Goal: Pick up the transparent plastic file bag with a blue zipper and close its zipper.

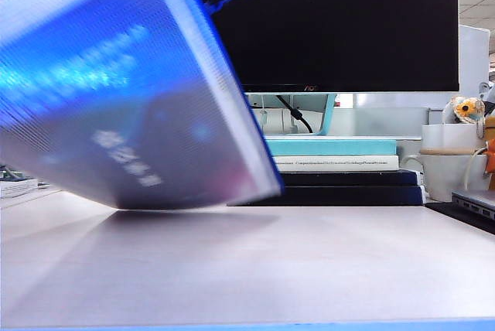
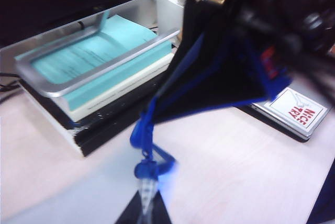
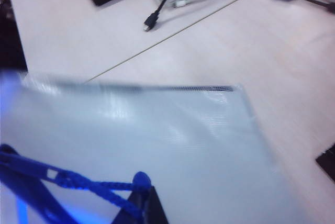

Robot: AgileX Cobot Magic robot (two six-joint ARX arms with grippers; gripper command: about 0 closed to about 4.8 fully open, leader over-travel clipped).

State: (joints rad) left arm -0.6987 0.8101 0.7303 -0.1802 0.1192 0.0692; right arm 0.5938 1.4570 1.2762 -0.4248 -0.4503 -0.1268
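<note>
While the large translucent whitish-blue plastic file bag point(image 1: 116, 91) hangs tilted above the pale worktop point(image 1: 247, 269), both grippers pinch it. Left gripper point(image 2: 145, 205) fingers clamp the blue cord pull point(image 2: 149, 166) at six o'clock below the zipper point(image 2: 178, 88). Right gripper point(image 3: 142, 203) fingers nip the cord at the bag's edge.

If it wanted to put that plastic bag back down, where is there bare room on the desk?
The widest bare stretch is the pale desktop in front, between the lifted file bag and the near edge. Behind it is crowded: a stack of books under the monitor, a mug and a laptop to the right. Both grippers, left and right, pinch its blue cord.

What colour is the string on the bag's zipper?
Bright blue. The cord loop on the file bag shows best in the right wrist view.
</note>
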